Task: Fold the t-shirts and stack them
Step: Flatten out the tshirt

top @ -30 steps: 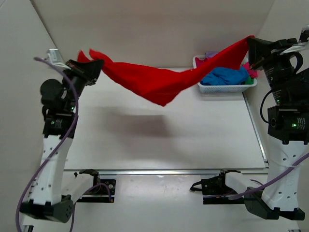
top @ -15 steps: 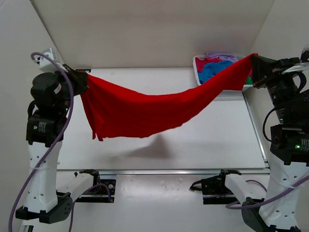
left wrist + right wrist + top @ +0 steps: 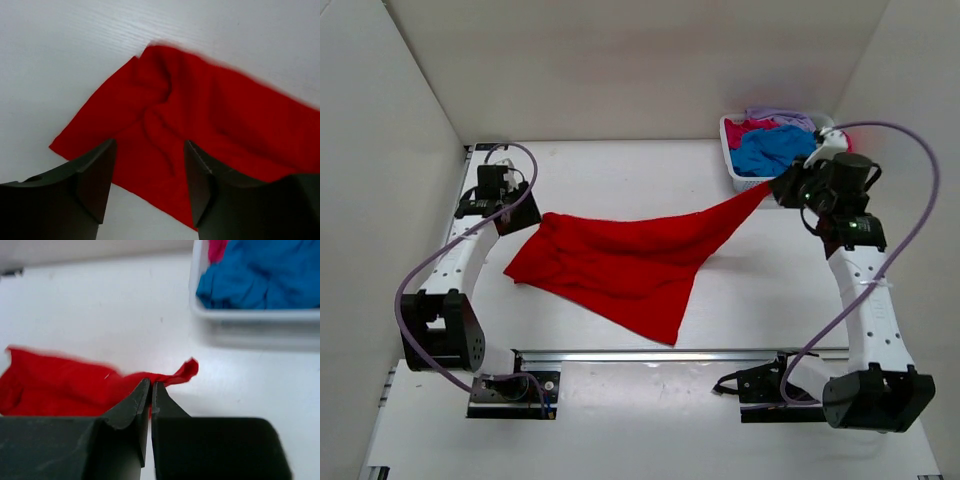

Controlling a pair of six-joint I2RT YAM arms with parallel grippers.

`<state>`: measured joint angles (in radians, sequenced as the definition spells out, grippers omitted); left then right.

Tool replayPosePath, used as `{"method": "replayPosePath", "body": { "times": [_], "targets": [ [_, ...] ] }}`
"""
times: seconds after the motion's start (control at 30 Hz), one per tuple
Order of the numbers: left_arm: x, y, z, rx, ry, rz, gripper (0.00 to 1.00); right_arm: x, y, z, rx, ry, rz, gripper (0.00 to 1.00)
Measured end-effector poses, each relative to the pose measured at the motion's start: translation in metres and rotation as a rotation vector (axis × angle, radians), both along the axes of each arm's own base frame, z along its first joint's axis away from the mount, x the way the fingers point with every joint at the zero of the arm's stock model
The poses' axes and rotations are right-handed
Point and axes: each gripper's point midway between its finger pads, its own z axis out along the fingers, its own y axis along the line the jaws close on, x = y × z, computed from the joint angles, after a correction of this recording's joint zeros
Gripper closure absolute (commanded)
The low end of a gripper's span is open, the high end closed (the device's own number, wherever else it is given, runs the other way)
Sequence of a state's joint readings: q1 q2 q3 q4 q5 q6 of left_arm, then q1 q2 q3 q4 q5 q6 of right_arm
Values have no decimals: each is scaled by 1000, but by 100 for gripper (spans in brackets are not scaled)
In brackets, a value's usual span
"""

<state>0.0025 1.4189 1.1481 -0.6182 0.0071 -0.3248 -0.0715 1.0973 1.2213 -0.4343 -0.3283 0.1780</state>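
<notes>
Bright, even light from above filled all views but the dim left wrist one, and the white table (image 3: 770, 290) showed only faint shadows. In the left wrist view the red shirt (image 3: 210, 125) had a smeared far edge; in the right wrist view the basket (image 3: 250, 315) looked soft.

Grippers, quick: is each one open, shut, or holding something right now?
Left gripper: open, holding nothing, above the red t-shirt.
Right gripper: shut on a corner of the red t-shirt.
</notes>
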Motion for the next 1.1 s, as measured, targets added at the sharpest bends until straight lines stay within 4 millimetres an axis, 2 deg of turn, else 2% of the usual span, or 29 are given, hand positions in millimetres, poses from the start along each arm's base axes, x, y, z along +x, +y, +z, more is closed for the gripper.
{"method": "replayPosePath", "body": {
  "times": [0.07,0.13,0.2,0.27,0.33,0.4,0.5,0.67,0.8,0.87,1.1],
  "targets": [
    [-6,2,-10,-10,20,0,30,-1,2,-37,5,90,8,100],
    [-8,2,-4,-13,-2,-8,30,-2,1,-58,6,140,4,99],
    [-9,-3,9,-14,-46,-38,35,-2,0,-67,-1,158,2,100],
    [-15,-19,17,-28,-99,-95,39,-2,3,-71,-16,160,7,100],
    [-29,-40,17,-45,-130,-169,41,-3,10,-75,-27,163,24,100],
    [-46,-64,7,-57,-139,-250,40,-3,15,-79,-28,168,41,100],
    [-66,-91,-18,-77,-85,-339,40,-5,18,-88,-36,188,48,100],
    [-89,-108,-60,-107,21,-371,37,-5,20,-91,-43,198,51,100],
    [-100,-134,-71,-122,56,-433,42,-6,24,-92,-45,200,61,100],
    [-99,-133,-78,-120,77,-417,44,-7,27,-95,-48,207,68,100],
    [-88,-102,-87,-76,74,-297,44,-14,40,-110,-54,244,107,100]
  ]
}}
